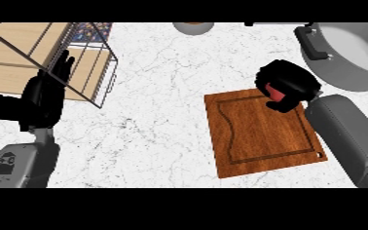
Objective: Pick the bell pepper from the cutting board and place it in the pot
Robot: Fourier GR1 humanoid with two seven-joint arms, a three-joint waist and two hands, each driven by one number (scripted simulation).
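- White, speckled marble counter (158, 102), flat beneath both hands.
- Round grey pot (348, 63) with a black handle, just beyond and to the right of the right hand (293, 80).
- Rectangular grooved wooden cutting board (259, 136), under that hand.
- Thin wire rack (97, 78), beside the left hand (43, 97); fingers straight, pointing up.
- Smooth red bell pepper (274, 91), wrapped in the right hand's curled fingers, over the board's far right corner.

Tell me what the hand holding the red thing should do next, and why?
Probably carry the pepper across to the pot: the right hand is curled round it at the board's far corner, and the pot stands just beyond.
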